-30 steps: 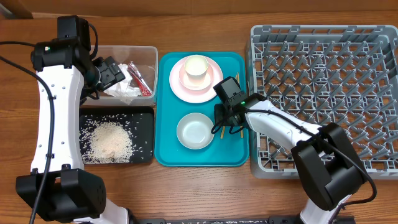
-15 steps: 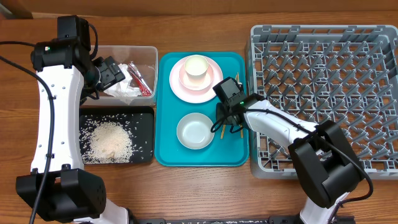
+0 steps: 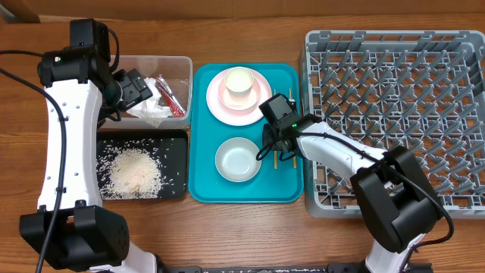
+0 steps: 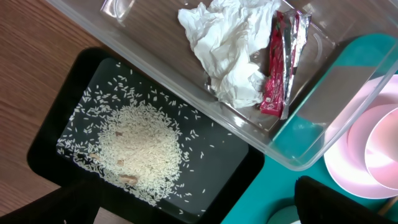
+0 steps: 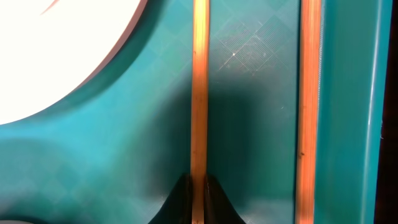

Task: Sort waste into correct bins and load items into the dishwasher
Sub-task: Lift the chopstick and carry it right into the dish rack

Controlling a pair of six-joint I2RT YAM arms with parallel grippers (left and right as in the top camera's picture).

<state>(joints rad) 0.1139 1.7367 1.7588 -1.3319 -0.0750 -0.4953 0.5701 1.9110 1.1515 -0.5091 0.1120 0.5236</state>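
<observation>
The right gripper [image 5: 199,198] is pinching one chopstick [image 5: 199,93], which is lying straight up the frame (its twin [image 5: 309,93] parallel, rightward); the left gripper [image 3: 145,89] is hanging spread.

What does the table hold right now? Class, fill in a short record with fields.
Left gripper: open, over the clear tub
Right gripper: shut on a chopstick on the teal tray
Clear tub: tissue, red wrapper
Black tray: rice
Teal tray: grey bowl, pink plate bearing a pink bowl, second chopstick
Dish rack: no dishes visible
</observation>
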